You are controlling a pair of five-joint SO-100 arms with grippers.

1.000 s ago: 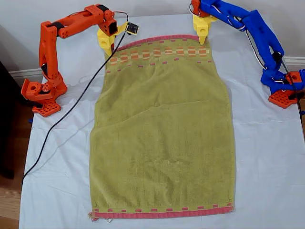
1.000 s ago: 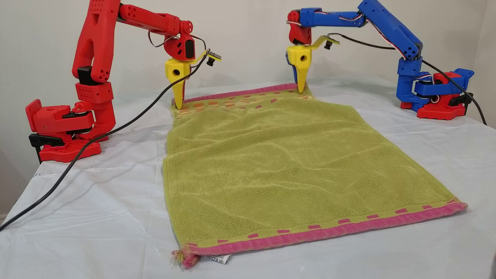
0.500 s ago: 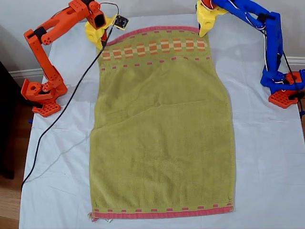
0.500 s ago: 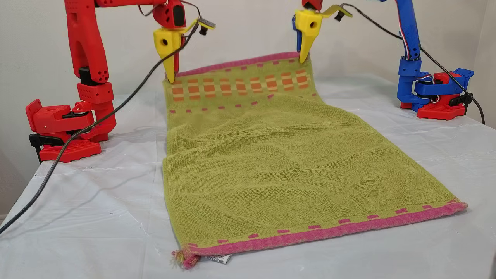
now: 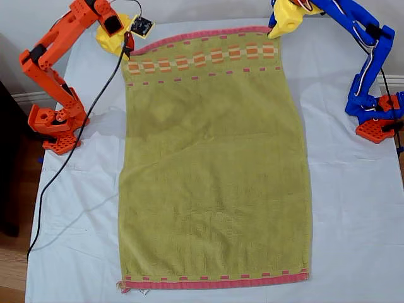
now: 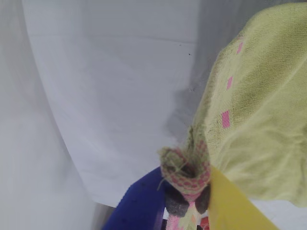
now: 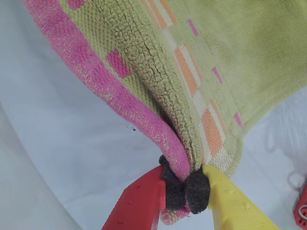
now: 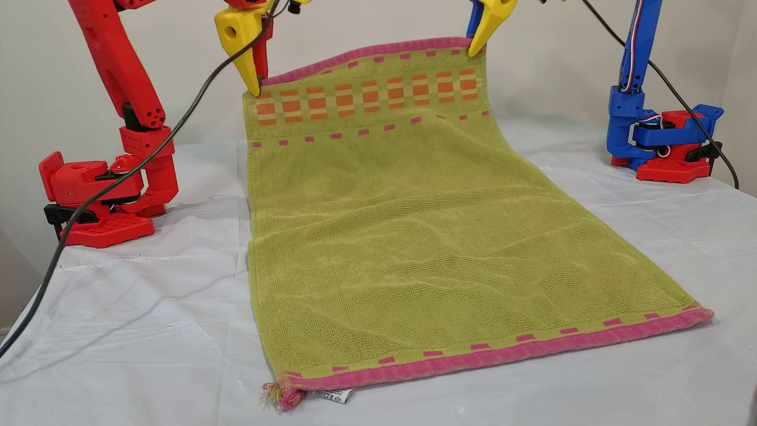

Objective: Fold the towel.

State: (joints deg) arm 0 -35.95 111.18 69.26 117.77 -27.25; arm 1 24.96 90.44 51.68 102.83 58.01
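Observation:
The olive-green towel (image 5: 214,170) lies lengthwise on the table, its near pink hem flat and a small white tag (image 8: 331,395) at one near corner. Its far end hangs raised, the orange-and-cream band upright (image 8: 366,97). My first gripper (image 5: 273,31), on the blue arm, is shut on the far corner at the exterior view's right; the bunched hem (image 6: 184,175) sits between its pads. My second gripper (image 5: 128,47), on the red arm, is shut on the far corner at the exterior view's left, pinching the pink hem (image 7: 144,120).
A white sheet (image 5: 353,208) covers the table. The red arm's base (image 5: 53,126) stands at the exterior view's left and the blue arm's base (image 5: 375,117) at its right. A black cable (image 5: 76,158) trails from the second gripper across the sheet. A wall rises behind.
Both grippers have risen, lifting the towel's far hem well off the table. The patterned band went from lying flat to hanging upright.

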